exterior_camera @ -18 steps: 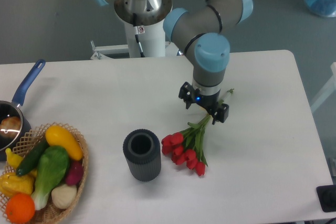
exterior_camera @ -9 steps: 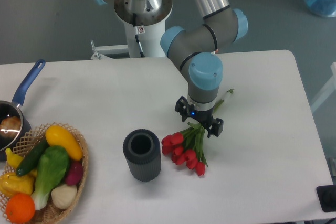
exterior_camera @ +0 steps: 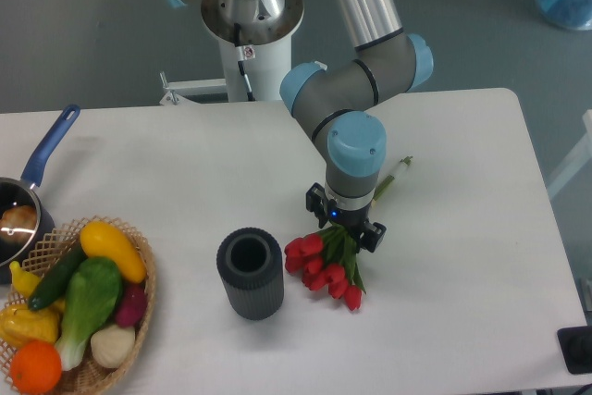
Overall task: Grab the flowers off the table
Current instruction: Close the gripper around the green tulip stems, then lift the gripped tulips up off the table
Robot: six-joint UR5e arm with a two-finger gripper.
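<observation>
The flowers (exterior_camera: 324, 268), red tulip buds with green leaves, lie on the white table (exterior_camera: 462, 256) just right of a dark cylinder; their pale stems run up and right to a tip near the arm. My gripper (exterior_camera: 343, 228) hangs straight down over the leaves where buds meet stems. Its black fingers show below the arm's wrist, spread wide open on either side of the stems.
A dark ribbed cylinder (exterior_camera: 249, 274), open at the top, stands left of the buds. A wicker basket (exterior_camera: 139, 295) of fake vegetables sits at the front left, with a blue-handled pan (exterior_camera: 37, 173) behind it. The robot's base (exterior_camera: 252, 34) is at the back.
The gripper has travelled down and left along the stems, from near their upper part to directly over the leaves. The flowers have not moved.
</observation>
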